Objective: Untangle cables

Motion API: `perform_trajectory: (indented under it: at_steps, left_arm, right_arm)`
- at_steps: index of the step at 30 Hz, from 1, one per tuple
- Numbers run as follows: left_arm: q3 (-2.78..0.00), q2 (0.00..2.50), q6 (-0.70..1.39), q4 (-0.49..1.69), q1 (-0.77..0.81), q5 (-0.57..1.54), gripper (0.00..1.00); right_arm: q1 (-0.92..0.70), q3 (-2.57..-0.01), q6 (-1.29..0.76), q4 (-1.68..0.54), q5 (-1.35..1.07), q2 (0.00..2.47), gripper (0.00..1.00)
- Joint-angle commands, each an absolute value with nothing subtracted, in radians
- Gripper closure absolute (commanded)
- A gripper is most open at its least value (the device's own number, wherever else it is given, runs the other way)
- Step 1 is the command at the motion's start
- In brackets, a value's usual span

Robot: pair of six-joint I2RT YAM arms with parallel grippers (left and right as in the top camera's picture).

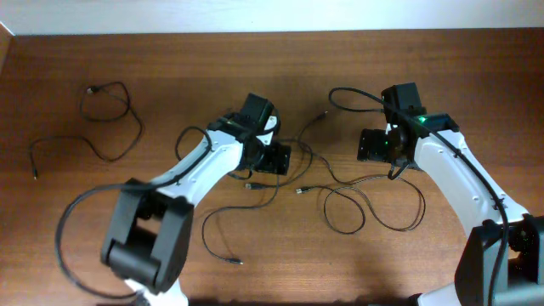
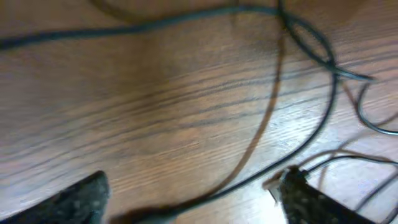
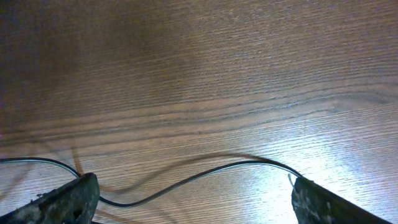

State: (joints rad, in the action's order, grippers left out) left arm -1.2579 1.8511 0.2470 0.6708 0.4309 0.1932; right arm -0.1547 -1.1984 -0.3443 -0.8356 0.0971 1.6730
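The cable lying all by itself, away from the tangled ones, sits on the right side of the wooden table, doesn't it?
Not quite. The lone cable sits on the left side of the wooden table, not the right. The overhead view shows it there, away from the tangled cables in the middle.
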Motion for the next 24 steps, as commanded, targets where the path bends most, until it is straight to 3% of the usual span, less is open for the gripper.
perform_trajectory:
  at_steps: [1,6,7,8,9,14,15,16,17,18,20,24]
  left_arm:
    - [-1.299,1.703,0.230,0.677,0.432,0.159,0.16]
    - [-1.299,1.589,0.230,0.697,0.432,0.111,0.45]
    - [-1.299,1.568,0.230,0.696,0.433,0.111,0.62]
    - [-1.299,1.553,0.231,0.693,0.435,0.112,0.85]
    - [-1.299,1.544,0.234,0.693,0.437,0.107,0.97]
    - [-1.294,1.560,0.238,0.721,0.460,0.108,1.00]
    - [-1.294,1.574,0.238,0.733,0.474,0.107,0.99]
    - [-1.294,1.591,0.238,0.739,0.487,0.107,0.92]
    - [-1.294,1.603,0.237,0.742,0.496,0.107,0.78]
    - [-1.294,1.623,0.237,0.748,0.510,0.107,0.53]
    - [-1.294,1.655,0.237,0.765,0.530,0.107,0.27]
    - [-1.294,1.736,0.237,0.791,0.559,0.107,0.13]
  right_arm:
    - [-0.152,-1.199,-0.356,-0.838,0.109,1.681,0.02]
    - [-0.152,-1.199,-0.356,-0.838,0.109,1.681,0.02]
    - [-0.152,-1.199,-0.356,-0.838,0.109,1.681,0.01]
    - [-0.152,-1.199,-0.356,-0.838,0.109,1.681,0.01]
    - [-0.152,-1.199,-0.356,-0.838,0.109,1.681,0.02]
    - [-0.152,-1.199,-0.356,-0.838,0.109,1.681,0.02]
    - [-0.152,-1.199,-0.356,-0.838,0.109,1.681,0.01]
    - [-0.152,-1.199,-0.356,-0.838,0.110,1.681,0.02]
    - [-0.152,-1.199,-0.356,-0.838,0.109,1.681,0.01]
    - [-0.152,-1.199,-0.356,-0.838,0.109,1.681,0.01]
    - [-0.152,-1.199,-0.356,-0.838,0.109,1.681,0.02]
    - [-0.152,-1.199,-0.356,-0.838,0.109,1.681,0.02]
